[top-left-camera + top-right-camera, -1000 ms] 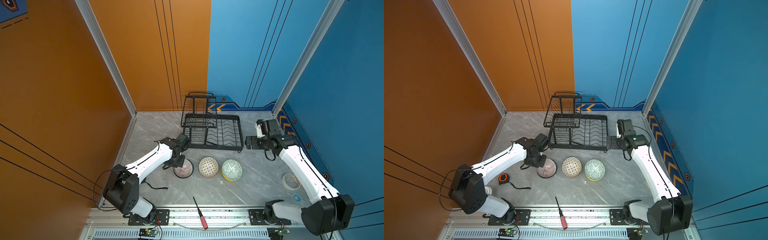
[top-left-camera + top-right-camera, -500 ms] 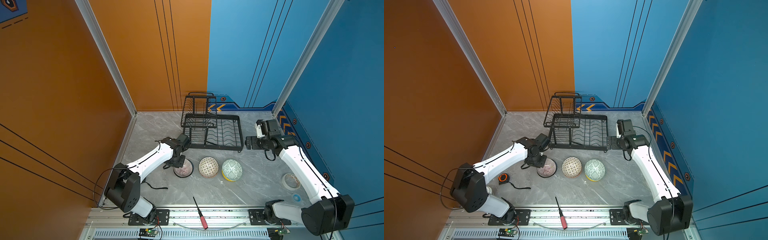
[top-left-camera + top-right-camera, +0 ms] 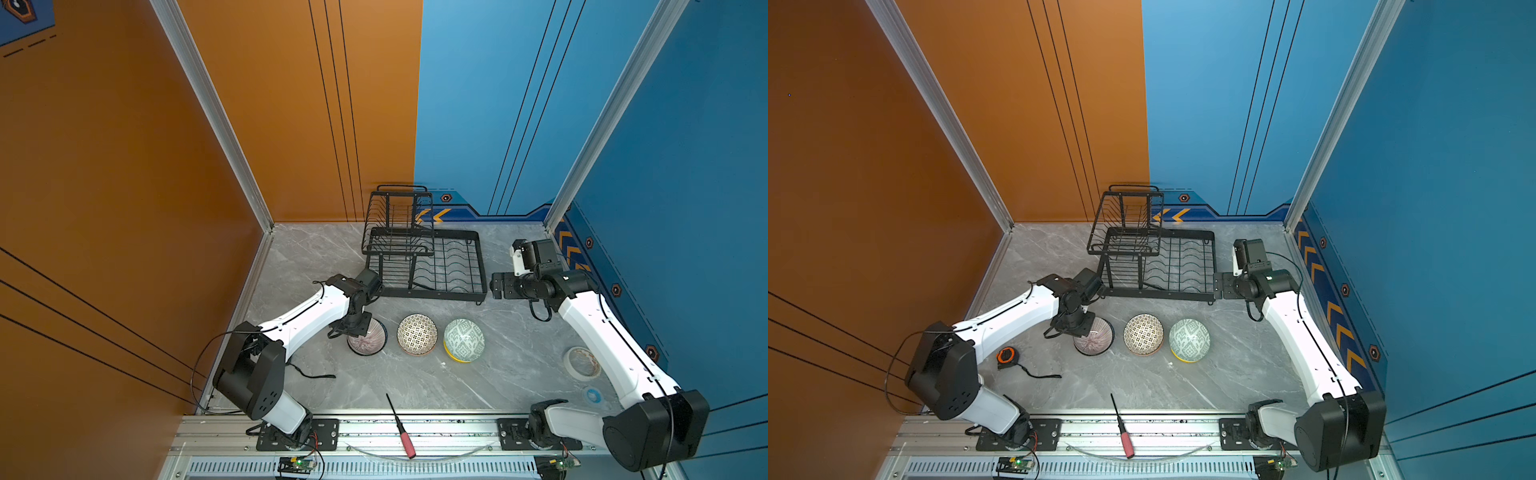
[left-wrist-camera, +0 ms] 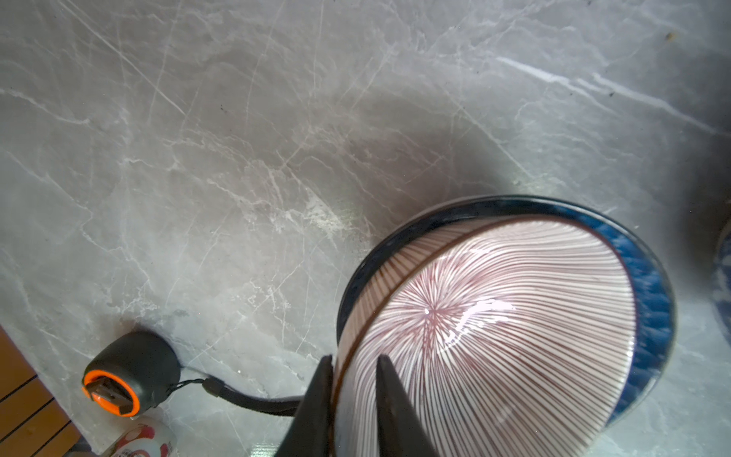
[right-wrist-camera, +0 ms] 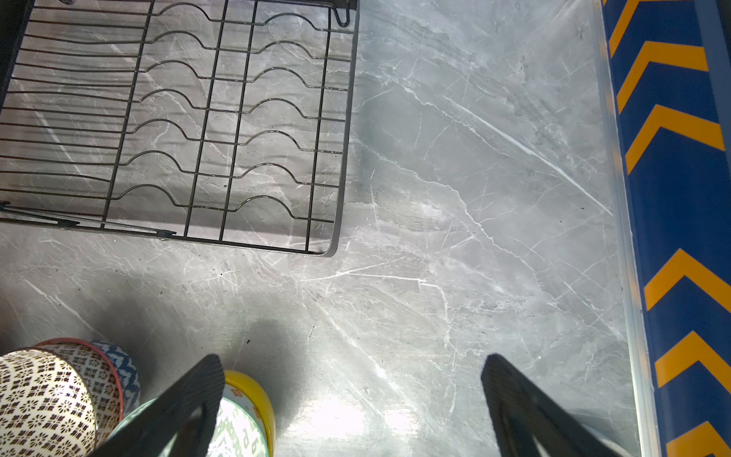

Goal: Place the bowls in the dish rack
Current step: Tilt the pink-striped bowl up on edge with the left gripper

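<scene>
Three stacks of bowls stand in a row before the black wire dish rack (image 3: 440, 266) (image 3: 1177, 266) (image 5: 190, 118). On the left, the pink striped bowl (image 3: 368, 343) (image 3: 1094, 340) (image 4: 494, 336) sits tilted inside a blue bowl (image 4: 648, 285). My left gripper (image 3: 353, 328) (image 3: 1077, 326) (image 4: 352, 380) is shut on its rim, one finger inside and one outside. A black-dotted white bowl (image 3: 417, 333) (image 5: 43, 399) is the middle one. A green-white bowl (image 3: 464, 345) (image 5: 233, 431) nests in a yellow bowl (image 5: 253, 395). My right gripper (image 3: 498, 286) (image 3: 1221, 284) (image 5: 352, 368) hangs open and empty beside the rack's near right corner.
An orange-black tape measure (image 3: 1006, 357) (image 4: 126, 376) with a cord lies left of the bowls. A red-handled screwdriver (image 3: 401, 428) lies at the front edge. A roll of tape (image 3: 582, 362) and a small blue roll (image 3: 592, 395) lie at the right, under the right arm. Walls enclose three sides.
The left arm has shifted slightly at the pink striped bowl. The bowls, the rack and the right arm stand as before.
</scene>
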{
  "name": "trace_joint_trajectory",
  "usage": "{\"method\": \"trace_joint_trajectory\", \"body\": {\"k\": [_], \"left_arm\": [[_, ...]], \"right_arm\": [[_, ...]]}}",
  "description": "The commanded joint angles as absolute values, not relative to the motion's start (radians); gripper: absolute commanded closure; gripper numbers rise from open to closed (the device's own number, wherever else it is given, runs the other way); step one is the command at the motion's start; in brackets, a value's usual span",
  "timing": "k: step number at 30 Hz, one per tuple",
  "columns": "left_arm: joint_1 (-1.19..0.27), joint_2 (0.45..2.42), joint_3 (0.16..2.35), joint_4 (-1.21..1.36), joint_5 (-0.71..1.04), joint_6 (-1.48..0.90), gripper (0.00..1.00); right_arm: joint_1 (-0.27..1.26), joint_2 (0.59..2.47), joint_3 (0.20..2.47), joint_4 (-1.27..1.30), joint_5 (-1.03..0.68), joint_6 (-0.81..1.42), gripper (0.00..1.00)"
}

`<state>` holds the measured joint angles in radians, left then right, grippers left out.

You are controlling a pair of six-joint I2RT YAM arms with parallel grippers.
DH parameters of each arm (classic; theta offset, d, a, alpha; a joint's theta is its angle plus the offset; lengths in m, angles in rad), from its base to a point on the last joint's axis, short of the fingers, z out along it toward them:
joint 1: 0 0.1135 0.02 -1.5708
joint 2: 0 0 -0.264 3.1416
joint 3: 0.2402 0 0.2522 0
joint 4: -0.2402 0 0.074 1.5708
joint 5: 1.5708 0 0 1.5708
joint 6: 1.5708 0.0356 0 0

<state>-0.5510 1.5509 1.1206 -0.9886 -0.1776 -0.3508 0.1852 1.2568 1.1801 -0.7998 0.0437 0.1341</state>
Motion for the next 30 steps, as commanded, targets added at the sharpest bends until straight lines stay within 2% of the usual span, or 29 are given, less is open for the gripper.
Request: {"method": "trace_joint_trajectory", "body": {"k": [1, 7, 30], "left_arm": [[-0.560, 1.559, 1.113, -1.008, -0.159, -0.355, 0.88], [-0.549, 1.537, 1.118, -1.012, -0.180, -0.343, 1.00], [-0.562, 1.365, 1.301, -1.023, -0.168, -0.295, 1.00]], "right_arm": [[0.192, 1.243, 1.179, -0.792, 0.031, 0.124, 0.00], [0.192, 1.236, 1.178, -0.793, 0.033, 0.125, 0.00], [0.235, 1.275, 1.340, -0.897, -0.037, 0.119, 0.00]]}}
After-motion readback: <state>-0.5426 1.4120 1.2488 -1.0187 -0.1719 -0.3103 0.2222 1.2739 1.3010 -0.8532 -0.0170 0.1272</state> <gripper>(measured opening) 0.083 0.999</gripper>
